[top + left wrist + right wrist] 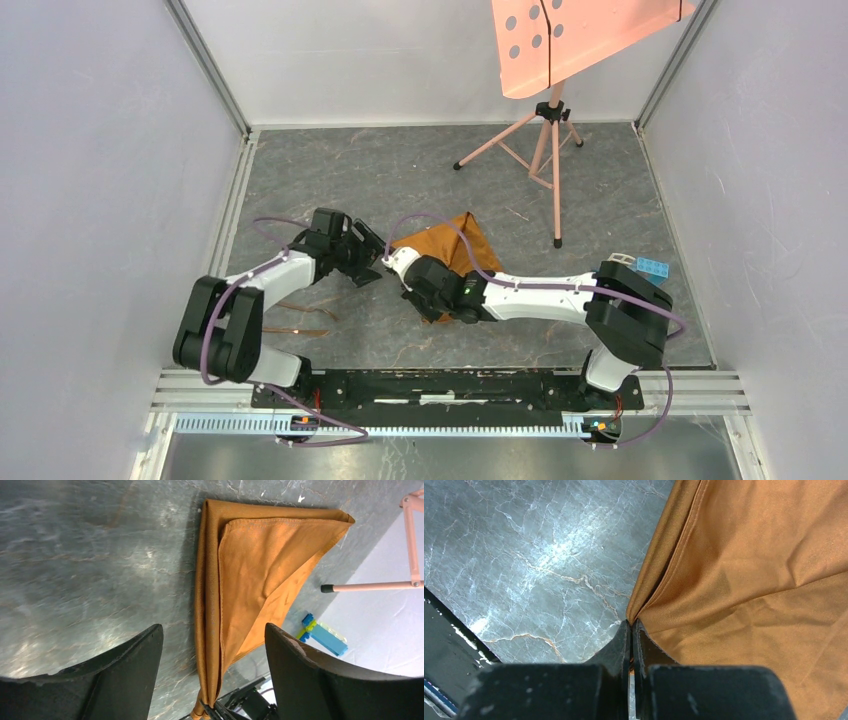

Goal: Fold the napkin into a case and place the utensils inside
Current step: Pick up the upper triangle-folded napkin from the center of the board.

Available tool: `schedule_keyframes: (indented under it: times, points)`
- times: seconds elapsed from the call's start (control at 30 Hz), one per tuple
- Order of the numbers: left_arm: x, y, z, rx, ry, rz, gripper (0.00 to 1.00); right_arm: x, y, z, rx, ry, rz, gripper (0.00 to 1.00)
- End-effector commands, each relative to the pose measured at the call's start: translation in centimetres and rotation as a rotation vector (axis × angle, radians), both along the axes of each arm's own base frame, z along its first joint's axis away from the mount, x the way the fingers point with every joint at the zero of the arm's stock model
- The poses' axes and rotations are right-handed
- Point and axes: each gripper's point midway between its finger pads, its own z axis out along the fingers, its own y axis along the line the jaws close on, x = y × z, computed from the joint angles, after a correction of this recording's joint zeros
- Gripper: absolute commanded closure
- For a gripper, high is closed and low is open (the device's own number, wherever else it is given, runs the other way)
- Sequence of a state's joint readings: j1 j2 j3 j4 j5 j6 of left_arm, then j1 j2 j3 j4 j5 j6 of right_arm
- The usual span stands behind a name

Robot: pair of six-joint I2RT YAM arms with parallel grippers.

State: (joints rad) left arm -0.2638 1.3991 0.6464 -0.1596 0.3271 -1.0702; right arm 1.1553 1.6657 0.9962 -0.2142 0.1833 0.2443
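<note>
The table [400, 170] is a flat grey slab veined like marble, with a dull shine, filling most of the overhead view. At the upper right of that view stands a salmon-pink panel [570, 35], smooth and punched with round holes, on a thin tripod; its top is cut off by the frame.

The napkin [432, 243] lies at the centre of the overhead view, folded into a layered triangle. The left wrist view shows its soft orange-brown cloth [250, 580], finely ribbed along the long folded edge, with a stitched hem on the upper flap. Much of its lower part is hidden under the right arm in the overhead view.

The right gripper [631, 625] has its dark jaws pressed together, pinching a corner of the napkin [764, 580] at the lower centre of the right wrist view, where the folds gather. The left gripper [212, 630] is spread wide and holds nothing; the napkin's folded edge runs between its curved black fingers, and I cannot tell whether they touch the cloth.

The utensils [300, 331] are thin copper slivers at the lower left of the overhead view, near the left arm, too fine to tell apart.

Blue plastic blocks [652, 267] sit at the right edge, partly behind the right arm
</note>
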Motion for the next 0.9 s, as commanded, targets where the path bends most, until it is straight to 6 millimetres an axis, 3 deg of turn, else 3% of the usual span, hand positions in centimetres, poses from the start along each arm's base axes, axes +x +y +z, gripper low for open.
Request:
schedule_keyframes:
  times: [0.0,0.4,0.7,0.87]
  points:
    - [2.1,-2.8,1.3,-0.17,-0.04,0.039,0.23,0.6,0.9,1.9,0.095,-0.022,0.015,1.0]
    - [2.5,-2.8,-3.0,-0.115,0.035,0.098,0.46,1.1,0.4,2.2,0.117,-0.022,0.012,1.0]
    - [3.8,-2.7,-3.0,-0.073,0.006,0.077,0.69,0.8,0.5,2.3,0.127,-0.015,0.025,1.0]
    - [3.7,-1.7,-1.3,0.0,-0.041,0.062,0.93,0.3,0.6,2.5,0.138,-0.002,0.047,1.0]
